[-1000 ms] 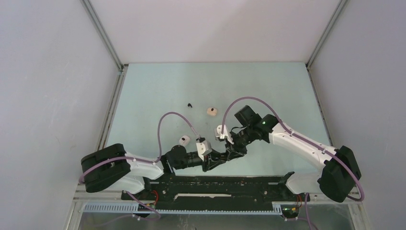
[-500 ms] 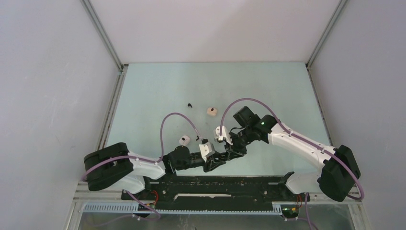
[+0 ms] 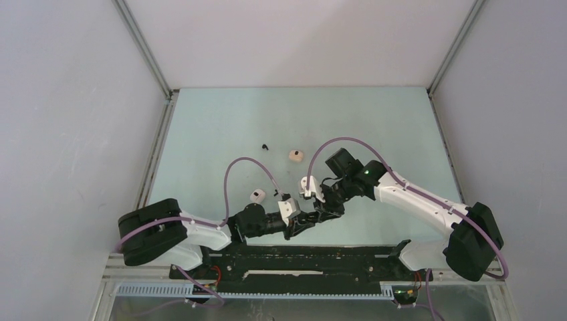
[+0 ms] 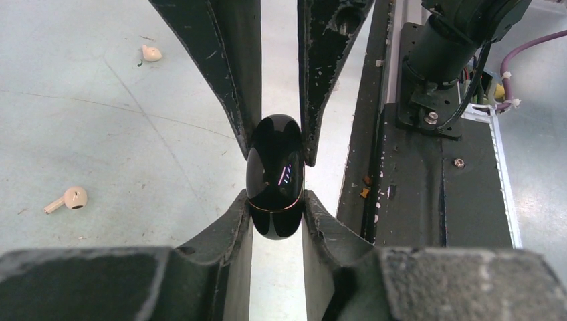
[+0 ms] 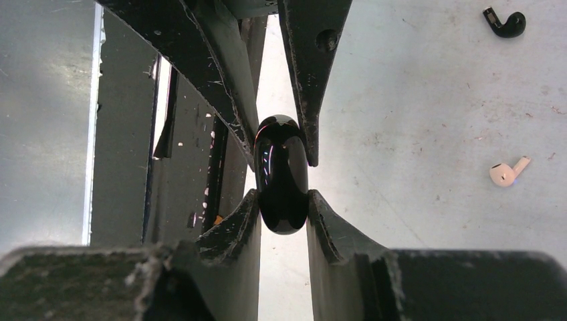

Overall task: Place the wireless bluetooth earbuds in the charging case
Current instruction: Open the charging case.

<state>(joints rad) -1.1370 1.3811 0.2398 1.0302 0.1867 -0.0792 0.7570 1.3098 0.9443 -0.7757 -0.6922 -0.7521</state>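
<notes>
Pale blue-green worktop (image 3: 214, 120) lies between white walls. One glossy black charging case (image 4: 274, 175), closed, sits at front centre close to the black base rail (image 3: 301, 257), and it is pinched from both ends. The left pincer (image 4: 275, 204) clamps one end and the right pincer (image 5: 282, 204) clamps the other. Each has both fingers pressed against the case's sides, and the two pincers point at each other.

All the earbuds in view lie loose on the worktop, apart from the case. The left wrist view shows two: one beige-pink earbud (image 4: 70, 198) with a short stem, and one second pale earbud (image 4: 152, 53) farther off. The right wrist view also shows two: one white earbud (image 5: 506, 172) with a stem, and one black earbud (image 5: 507, 23) beyond it. Whether the pale ones are the same pieces in both views cannot be told.

From above, two rounded pebble-like pieces rest behind the pincers: one beige-pink pebble (image 3: 296, 155) and one white pebble (image 3: 257, 195). The white one is near the left arm's purple cable (image 3: 247, 162).
</notes>
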